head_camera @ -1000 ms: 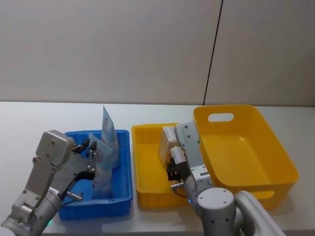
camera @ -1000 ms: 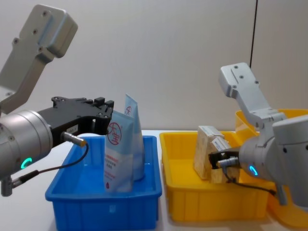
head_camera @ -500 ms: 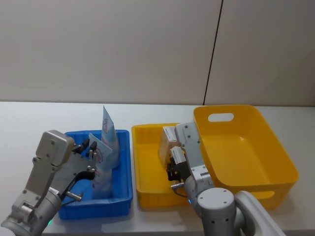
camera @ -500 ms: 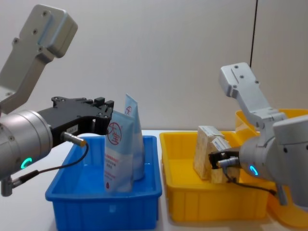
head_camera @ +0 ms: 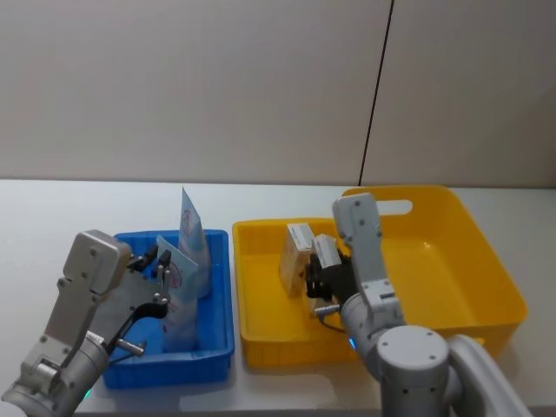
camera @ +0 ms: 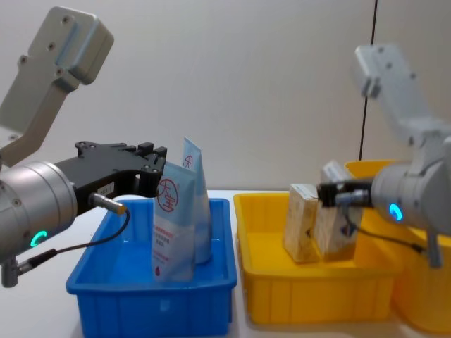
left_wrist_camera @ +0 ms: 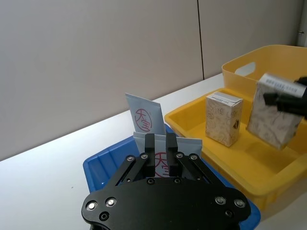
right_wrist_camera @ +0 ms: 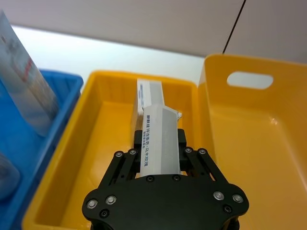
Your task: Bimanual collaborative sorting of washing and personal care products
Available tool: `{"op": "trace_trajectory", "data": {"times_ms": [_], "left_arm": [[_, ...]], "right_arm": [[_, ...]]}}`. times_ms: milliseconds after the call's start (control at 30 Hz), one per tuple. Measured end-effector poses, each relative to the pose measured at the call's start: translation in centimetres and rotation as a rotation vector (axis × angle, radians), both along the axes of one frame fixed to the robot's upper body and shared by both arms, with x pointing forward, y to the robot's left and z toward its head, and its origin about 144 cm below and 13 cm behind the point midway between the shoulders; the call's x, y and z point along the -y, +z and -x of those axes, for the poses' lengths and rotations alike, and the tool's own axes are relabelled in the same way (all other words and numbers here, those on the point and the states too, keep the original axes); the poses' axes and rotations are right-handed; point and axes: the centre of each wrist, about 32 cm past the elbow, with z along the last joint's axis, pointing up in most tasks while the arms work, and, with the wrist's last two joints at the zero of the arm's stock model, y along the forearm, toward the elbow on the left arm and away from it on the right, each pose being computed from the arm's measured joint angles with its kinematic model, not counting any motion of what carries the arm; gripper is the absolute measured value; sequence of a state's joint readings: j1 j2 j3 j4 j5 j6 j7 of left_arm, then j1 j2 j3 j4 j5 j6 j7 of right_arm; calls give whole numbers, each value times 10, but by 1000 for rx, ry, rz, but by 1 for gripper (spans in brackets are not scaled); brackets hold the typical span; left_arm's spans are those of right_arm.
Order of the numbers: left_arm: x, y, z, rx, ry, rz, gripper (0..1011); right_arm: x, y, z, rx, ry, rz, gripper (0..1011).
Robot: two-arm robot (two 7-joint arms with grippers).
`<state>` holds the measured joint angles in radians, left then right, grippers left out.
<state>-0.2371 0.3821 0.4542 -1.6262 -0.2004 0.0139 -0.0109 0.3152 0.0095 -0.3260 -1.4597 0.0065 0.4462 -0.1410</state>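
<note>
Broadly, the white desk (head_camera: 52, 208) carries three containers in a row: a deep yellow bin (head_camera: 499, 295) with a handle slot on the robot's right, a shallow yellow tray (head_camera: 261, 295) in the middle and a blue bin (head_camera: 224, 295) on the left. The split looks deliberate, with soft pouches going to blue and cartons to yellow.

In the blue bin two light-blue pouches stand upright, the far pouch (head_camera: 191, 230) rising higher just behind the near pouch (head_camera: 178, 295). The left claw (left_wrist_camera: 160, 141) sits at the near pouch's top edge, probably to keep it upright. Whether it is clenched on the pouch or merely resting there I cannot tell.

In the shallow tray the standing carton (head_camera: 295, 248) is upright near the back wall. Just beside it, toward the deep bin, the right claw (right_wrist_camera: 160, 146) is clenched on the held carton (right_wrist_camera: 158, 124). It grips the upper part from either side, so the base hangs free for setting down.

The chest view puts the two cartons side by side with the held one higher, touching or nearly so. The left wrist view adds that the held carton is tilted, its base seemingly off the tray floor. The right wrist view reveals printed text along its top face, which the chest view cannot give from the side.
</note>
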Motion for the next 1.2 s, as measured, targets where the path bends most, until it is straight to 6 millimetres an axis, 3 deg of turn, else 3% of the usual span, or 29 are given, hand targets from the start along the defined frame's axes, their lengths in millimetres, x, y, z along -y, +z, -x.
{"op": "trace_trajectory", "data": {"times_ms": [267,667,933,1200], "left_arm": [[0,0,0,0,0,0,135],[0,0,0,0,0,0,135],[0,0,0,0,0,0,135],[0,0,0,0,0,0,135]], "right_arm": [[11,37,18,100,9,-87,337],[32,79,27,266,-24,-127,337],[50,94,20,336,-94,-84,337],[71,95,7,330,-169,-16,337]]}}
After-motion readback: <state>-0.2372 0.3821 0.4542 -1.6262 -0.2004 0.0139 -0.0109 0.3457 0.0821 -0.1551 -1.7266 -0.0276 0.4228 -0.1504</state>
